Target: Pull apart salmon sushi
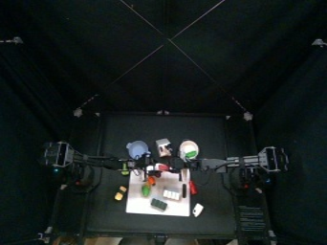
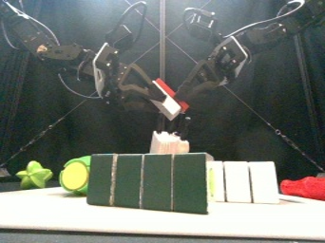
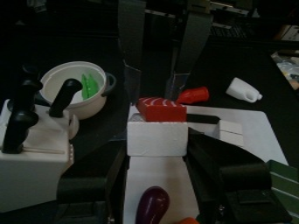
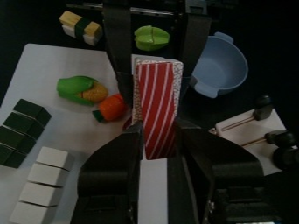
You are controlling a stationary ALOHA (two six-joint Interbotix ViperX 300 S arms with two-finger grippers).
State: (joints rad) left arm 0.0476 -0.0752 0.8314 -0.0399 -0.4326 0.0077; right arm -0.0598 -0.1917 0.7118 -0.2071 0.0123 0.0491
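Green blocks [image 2: 148, 182] stand nearest on the bench [image 2: 254, 220]. Above, the salmon sushi [image 2: 166, 95] hangs between both arms: left jaws clamp its white rice [image 3: 158, 140], right jaws its striped topping [image 4: 158, 96], likely for separating.

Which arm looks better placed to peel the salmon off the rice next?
Right, probably: the right gripper pinches the salmon sushi by its striped top, while the left gripper braces the white rice.
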